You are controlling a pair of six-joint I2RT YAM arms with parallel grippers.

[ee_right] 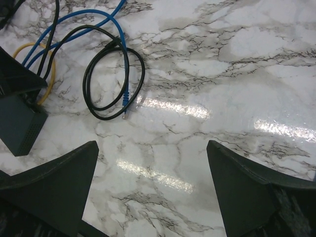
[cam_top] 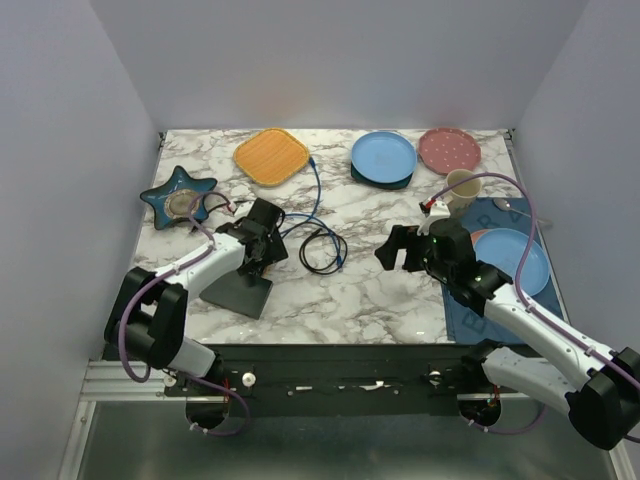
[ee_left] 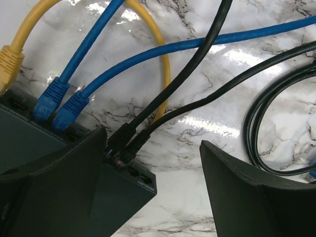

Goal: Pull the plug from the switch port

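Note:
The switch (cam_top: 238,290) is a flat black box on the marble, left of centre; it also shows in the left wrist view (ee_left: 29,133) and the right wrist view (ee_right: 17,126). Its ports hold a yellow plug (ee_left: 9,61), two blue plugs (ee_left: 59,103) and two black plugs (ee_left: 126,140). My left gripper (cam_top: 262,240) (ee_left: 153,163) is open, low over the switch's port edge, with the black plugs beside its left finger. My right gripper (cam_top: 400,250) (ee_right: 150,163) is open and empty above bare marble, right of a black cable coil (cam_top: 322,250).
A loose blue plug end (ee_right: 126,98) lies inside the black coil (ee_right: 111,74). At the back stand an orange plate (cam_top: 271,156), a blue plate (cam_top: 384,157), a pink plate (cam_top: 449,149) and a cup (cam_top: 461,188). A star dish (cam_top: 177,195) sits left; a blue mat (cam_top: 500,300) with a plate right.

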